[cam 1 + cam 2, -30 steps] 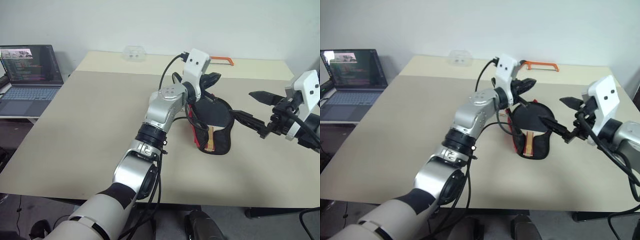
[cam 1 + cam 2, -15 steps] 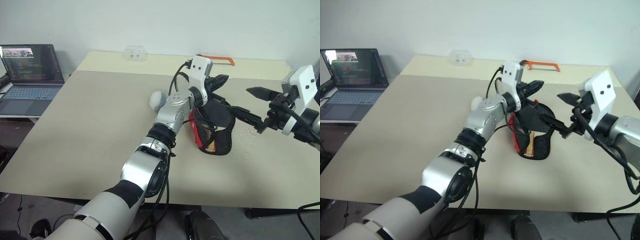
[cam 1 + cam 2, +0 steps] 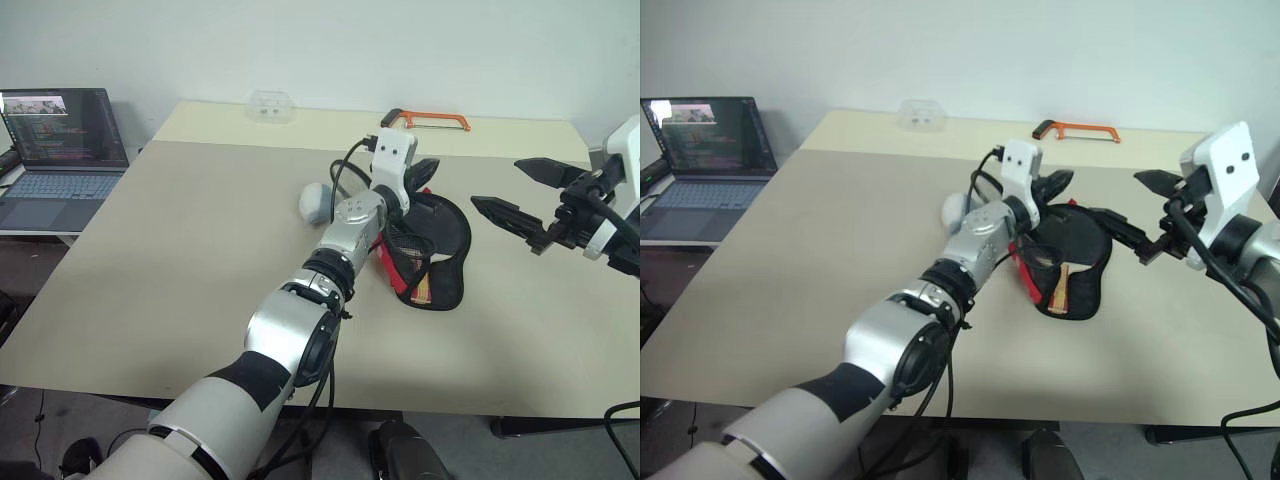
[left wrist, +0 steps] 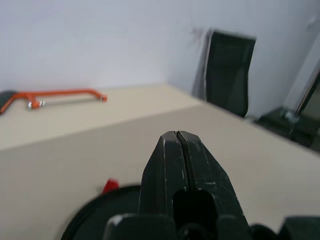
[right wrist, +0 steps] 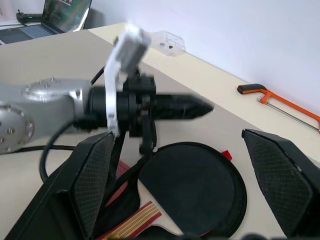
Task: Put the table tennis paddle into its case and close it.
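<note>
- Paddle point(image 5: 187, 187) lies flat in the case point(image 3: 445, 285), its black rubber face up and its striped wooden handle point(image 3: 421, 282) pointing toward the near edge of the beige table point(image 3: 180, 260); I judge the blade and handle both seated in one half of the opened case, the zipper not yet run
- I judge the paddle stiff and light, its rubber face grippy, and it already lies in the case, so only the cover needs folding over it; the handle is the natural place to take hold, or the red edge point(image 5: 226, 154) at the far side of the case
- case looks soft and floppy; black fabric with a mesh pocket point(image 3: 405, 250) and red panel on its left side; I expect it to bunch or drag if one side is not pinned; the zipper pull is too small for me to find
- left gripper point(image 4: 181, 142) hovers above the case's left rim, fingers pressed together on nothing
- right gripper point(image 3: 520, 195) hangs just right of the case, fingers spread wide, nothing between them
- fluffy ball charm point(image 3: 314, 200) rests left of the case; orange hacksaw point(image 3: 428, 119) lies well beyond the case; laptop point(image 3: 60, 150) sits far left of it
</note>
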Robot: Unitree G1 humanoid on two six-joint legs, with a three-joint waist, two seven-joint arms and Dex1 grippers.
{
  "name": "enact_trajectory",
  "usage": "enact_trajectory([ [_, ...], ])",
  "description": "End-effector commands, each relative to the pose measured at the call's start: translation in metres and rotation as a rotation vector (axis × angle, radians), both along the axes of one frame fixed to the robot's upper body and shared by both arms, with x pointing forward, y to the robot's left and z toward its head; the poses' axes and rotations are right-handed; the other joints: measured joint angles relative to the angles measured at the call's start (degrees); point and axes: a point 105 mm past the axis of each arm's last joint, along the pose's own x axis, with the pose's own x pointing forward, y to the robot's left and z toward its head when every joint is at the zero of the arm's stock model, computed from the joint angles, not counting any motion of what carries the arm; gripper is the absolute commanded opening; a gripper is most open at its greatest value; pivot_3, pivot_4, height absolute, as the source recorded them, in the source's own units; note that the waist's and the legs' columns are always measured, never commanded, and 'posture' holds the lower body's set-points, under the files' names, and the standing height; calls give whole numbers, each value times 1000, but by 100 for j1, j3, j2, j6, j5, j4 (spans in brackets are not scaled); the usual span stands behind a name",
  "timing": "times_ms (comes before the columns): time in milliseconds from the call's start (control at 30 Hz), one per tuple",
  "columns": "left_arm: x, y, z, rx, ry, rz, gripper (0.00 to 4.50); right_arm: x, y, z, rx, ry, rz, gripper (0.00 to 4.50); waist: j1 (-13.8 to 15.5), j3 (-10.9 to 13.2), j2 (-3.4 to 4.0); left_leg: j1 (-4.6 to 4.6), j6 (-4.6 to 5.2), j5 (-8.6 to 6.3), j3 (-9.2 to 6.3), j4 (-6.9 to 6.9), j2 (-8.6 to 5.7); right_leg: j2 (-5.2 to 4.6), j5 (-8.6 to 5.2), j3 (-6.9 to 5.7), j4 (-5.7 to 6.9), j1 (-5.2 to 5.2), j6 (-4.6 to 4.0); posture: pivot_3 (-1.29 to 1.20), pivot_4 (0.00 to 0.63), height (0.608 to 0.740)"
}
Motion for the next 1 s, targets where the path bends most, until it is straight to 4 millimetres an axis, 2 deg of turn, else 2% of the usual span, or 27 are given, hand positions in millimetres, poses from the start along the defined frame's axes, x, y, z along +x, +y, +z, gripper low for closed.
enact_trajectory([
  [33,-47,-41,64,-113,-156,-281,29,-4,-5,15,11,-76,-12,4500,-2,0,0,0,0,0,0,0,0,0,0,0,0,0,0,0,150,740],
  [133,-49,-13,75,-94,-218,-331,29,-2,-6,13,16,-76,-10,4500,-9,1,3,0,0,0,1,-2,0,0,0,1,-1,-1,0,0,150,740],
  [200,-50,12,77,-74,-236,-339,29,0,-5,13,21,-77,0,4500,-23,-3,10,2,0,0,1,-3,2,1,0,2,-2,0,0,0,150,740],
  [267,-49,43,70,6,-262,-305,29,4,-4,13,26,-77,10,4500,-82,-11,23,13,0,0,4,-7,5,3,0,16,6,1,0,0,150,740],
  [333,-49,58,65,52,-263,-274,29,6,-3,13,27,-76,16,4500,-155,-10,26,37,0,0,3,-13,7,9,0,36,21,1,0,0,150,740],
  [400,-46,89,63,78,-235,-217,29,8,-3,12,25,-72,28,4500,-158,-8,26,42,-1,1,0,-12,12,14,0,31,31,3,0,0,150,740],
  [500,-48,116,55,144,-200,-178,29,12,-4,12,19,-69,34,4500,-143,-8,25,37,-1,1,-1,-7,12,12,0,27,29,4,0,0,150,740],
  [633,-49,155,16,345,-124,-121,29,14,-3,10,20,-65,51,4500,-106,-9,27,32,-1,1,1,-2,11,3,0,30,19,5,0,0,150,740],
  [733,-48,179,-3,430,-72,-79,29,15,-2,7,16,-58,62,4500,-81,-8,27,33,-1,1,-1,-2,13,2,0,27,19,5,0,0,150,740],
  [867,-45,204,-20,515,-13,-36,29,16,-2,6,15,-51,68,4500,-25,-6,24,29,-1,1,1,1,14,2,0,22,19,4,-1,0,150,740],
  [1000,-50,225,-61,736,56,-54,29,17,-1,4,15,-43,76,4500,-25,-7,25,29,0,0,3,-1,13,1,0,24,18,4,-1,0,150,740],
])
